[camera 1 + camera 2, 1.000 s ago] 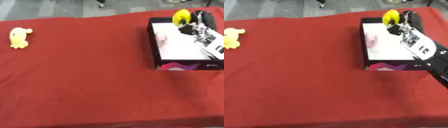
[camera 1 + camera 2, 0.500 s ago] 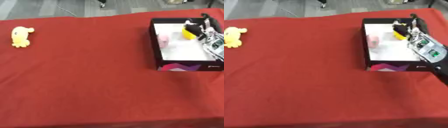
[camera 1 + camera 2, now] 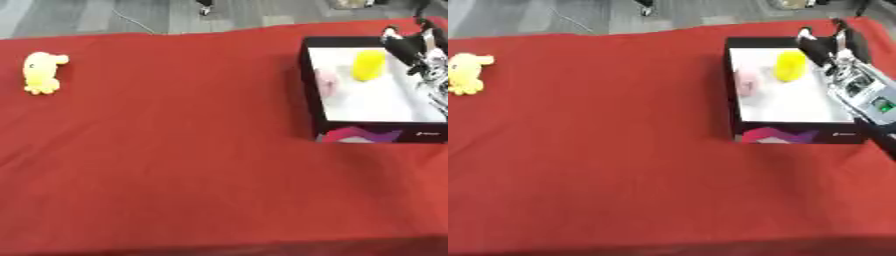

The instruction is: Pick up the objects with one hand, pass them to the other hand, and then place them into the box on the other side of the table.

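Table: a red cloth (image 3: 175, 165) covers the whole surface, from the near edge to the far edge.
Box: a black box (image 3: 313, 95) with a white inside sits on the robot's right side of the cloth, open at the top.
Box front: the near wall carries a pink and purple wavy patch (image 3: 776, 135) and a small white mark beside it; the writing is too blurred to read.
Pink thing: a small pale pink thing (image 3: 326, 81) lies inside the box against its left wall.
Yellow thing: a yellow rounded thing (image 3: 790, 65) lies in the box toward its far end, just beside the right hand and apart from the pink thing.
Right hand: the right hand (image 3: 822, 44) is over the far right part of the box, its dark fingers spread and holding nothing; the silver forearm runs back along the box's right wall.
Yellow toy: a yellow soft toy (image 3: 42, 72) lies on the cloth near the far left, well apart from the box.
Left hand: shows in neither view.
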Tool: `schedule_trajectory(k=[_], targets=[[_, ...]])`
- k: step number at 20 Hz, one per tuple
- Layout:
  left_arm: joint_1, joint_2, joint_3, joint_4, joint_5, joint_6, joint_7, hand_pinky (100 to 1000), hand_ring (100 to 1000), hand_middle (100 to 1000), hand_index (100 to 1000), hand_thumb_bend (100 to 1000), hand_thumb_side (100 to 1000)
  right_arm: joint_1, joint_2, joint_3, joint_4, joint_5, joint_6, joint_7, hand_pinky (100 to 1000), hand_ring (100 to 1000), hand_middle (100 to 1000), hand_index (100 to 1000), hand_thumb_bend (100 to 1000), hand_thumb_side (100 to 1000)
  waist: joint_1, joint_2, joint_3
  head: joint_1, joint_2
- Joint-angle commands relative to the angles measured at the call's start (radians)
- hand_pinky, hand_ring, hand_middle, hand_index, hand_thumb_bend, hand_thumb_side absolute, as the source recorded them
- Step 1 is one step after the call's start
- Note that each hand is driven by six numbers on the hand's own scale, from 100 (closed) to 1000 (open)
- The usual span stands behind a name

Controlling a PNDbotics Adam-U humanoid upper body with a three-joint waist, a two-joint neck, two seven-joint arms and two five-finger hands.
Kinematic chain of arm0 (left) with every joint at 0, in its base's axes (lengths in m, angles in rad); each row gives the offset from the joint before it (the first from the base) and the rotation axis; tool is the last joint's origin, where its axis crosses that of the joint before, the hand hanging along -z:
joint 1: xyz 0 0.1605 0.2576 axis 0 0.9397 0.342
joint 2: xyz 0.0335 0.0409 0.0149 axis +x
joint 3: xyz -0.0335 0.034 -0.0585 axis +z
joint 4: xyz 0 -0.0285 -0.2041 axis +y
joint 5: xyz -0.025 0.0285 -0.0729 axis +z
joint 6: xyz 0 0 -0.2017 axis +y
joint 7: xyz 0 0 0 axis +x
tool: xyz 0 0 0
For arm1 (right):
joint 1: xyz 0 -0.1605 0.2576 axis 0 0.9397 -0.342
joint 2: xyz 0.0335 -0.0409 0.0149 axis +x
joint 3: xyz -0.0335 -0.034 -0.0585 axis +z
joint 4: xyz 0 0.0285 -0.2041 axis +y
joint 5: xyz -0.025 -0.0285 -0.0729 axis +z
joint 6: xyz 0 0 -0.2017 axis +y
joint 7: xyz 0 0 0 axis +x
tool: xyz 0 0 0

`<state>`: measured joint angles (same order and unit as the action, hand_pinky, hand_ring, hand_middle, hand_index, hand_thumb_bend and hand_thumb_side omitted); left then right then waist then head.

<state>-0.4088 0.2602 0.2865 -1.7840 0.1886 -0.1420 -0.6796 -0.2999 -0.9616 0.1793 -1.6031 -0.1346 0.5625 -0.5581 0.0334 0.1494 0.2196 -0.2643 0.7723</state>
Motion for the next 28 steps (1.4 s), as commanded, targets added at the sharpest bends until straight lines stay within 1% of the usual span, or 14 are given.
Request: schedule_trajectory(k=[1, 3, 6, 9, 10, 12, 15, 16, 19, 20, 22, 25, 26, 28], targets=[[-0.051, 0.050, -0.001, 0.030, -0.064, -0.032, 0.016, 743, 659, 744, 834, 100, 601, 0.020, -0.038, -0.023, -0.198, 0.129, 0.345, -0.349, 404, 1000, 714, 1000, 100, 580, -0.004, -0.016, -0.007, 0.011, -0.002], [-0.095, 0.068, -0.006, 0.078, -0.146, -0.068, 0.053, 747, 668, 749, 842, 100, 556, 0.043, -0.019, -0.003, -0.337, 0.230, 0.345, -0.349, 420, 1000, 722, 1000, 102, 529, -0.004, -0.019, -0.016, 0.020, -0.002], [-0.174, 0.093, -0.013, 0.175, -0.320, -0.125, 0.138, 759, 684, 756, 847, 100, 448, 0.017, 0.035, 0.101, -0.390, 0.413, 0.328, -0.335, 467, 938, 735, 1000, 152, 432, -0.002, -0.023, -0.026, 0.053, -0.002], [-0.266, 0.118, -0.028, 0.317, -0.535, -0.171, 0.237, 769, 700, 766, 852, 100, 384, -0.022, 0.105, 0.190, -0.396, 0.659, 0.209, -0.204, 508, 864, 744, 991, 207, 364, 0.004, -0.028, -0.043, 0.131, -0.002], [-0.300, 0.126, -0.034, 0.374, -0.611, -0.180, 0.264, 782, 717, 778, 863, 100, 336, -0.035, 0.128, 0.205, -0.396, 0.744, 0.161, -0.140, 533, 824, 750, 978, 240, 336, 0.007, -0.030, -0.049, 0.157, -0.002], [-0.373, 0.138, -0.044, 0.501, -0.785, -0.187, 0.318, 793, 732, 787, 873, 100, 327, -0.069, 0.180, 0.229, -0.397, 0.909, 0.050, -0.004, 552, 793, 751, 968, 263, 309, 0.010, -0.034, -0.065, 0.212, -0.002], [-0.476, 0.144, -0.048, 0.696, -1.019, -0.177, 0.412, 795, 738, 790, 880, 100, 367, -0.118, 0.267, 0.259, -0.397, 1.058, -0.091, 0.108, 552, 768, 737, 958, 270, 296, 0.010, -0.036, -0.092, 0.289, -0.002], [-0.506, 0.143, -0.047, 0.756, -1.080, -0.169, 0.446, 795, 741, 791, 885, 100, 427, -0.130, 0.292, 0.273, -0.397, 1.083, -0.126, 0.120, 556, 759, 733, 953, 273, 294, 0.009, -0.036, -0.101, 0.313, -0.002], [-0.583, 0.132, -0.027, 0.926, -1.250, -0.097, 0.554, 793, 744, 795, 891, 100, 509, -0.156, 0.362, 0.322, -0.397, 1.129, -0.192, 0.145, 554, 761, 732, 953, 255, 301, 0.005, -0.031, -0.129, 0.370, -0.002], [-0.601, 0.125, -0.013, 0.972, -1.292, -0.063, 0.587, 789, 744, 798, 891, 100, 594, -0.161, 0.381, 0.339, -0.397, 1.136, -0.200, 0.151, 544, 773, 729, 957, 231, 310, 0.003, -0.029, -0.139, 0.382, -0.002], [-0.631, 0.115, 0.019, 1.047, -1.350, 0.015, 0.641, 792, 748, 806, 897, 100, 649, -0.170, 0.412, 0.372, -0.397, 1.142, -0.207, 0.157, 535, 787, 727, 960, 209, 323, 0.000, -0.022, -0.159, 0.400, -0.002], [-0.658, 0.114, 0.057, 1.123, -1.409, 0.126, 0.706, 790, 750, 809, 904, 100, 731, -0.177, 0.445, 0.413, -0.397, 1.138, -0.201, 0.153, 523, 807, 724, 966, 180, 337, -0.005, -0.011, -0.189, 0.406, -0.002], [-0.662, 0.117, 0.068, 1.141, -1.419, 0.157, 0.725, 789, 752, 812, 909, 100, 813, -0.178, 0.454, 0.423, -0.397, 1.136, -0.197, 0.149, 516, 815, 722, 970, 167, 341, -0.006, -0.006, -0.198, 0.403, -0.005], [-0.667, 0.127, 0.089, 1.168, -1.418, 0.216, 0.761, 787, 750, 813, 908, 100, 870, -0.181, 0.467, 0.441, -0.397, 1.130, -0.189, 0.136, 511, 824, 720, 972, 151, 350, -0.008, 0.004, -0.217, 0.394, -0.016]])
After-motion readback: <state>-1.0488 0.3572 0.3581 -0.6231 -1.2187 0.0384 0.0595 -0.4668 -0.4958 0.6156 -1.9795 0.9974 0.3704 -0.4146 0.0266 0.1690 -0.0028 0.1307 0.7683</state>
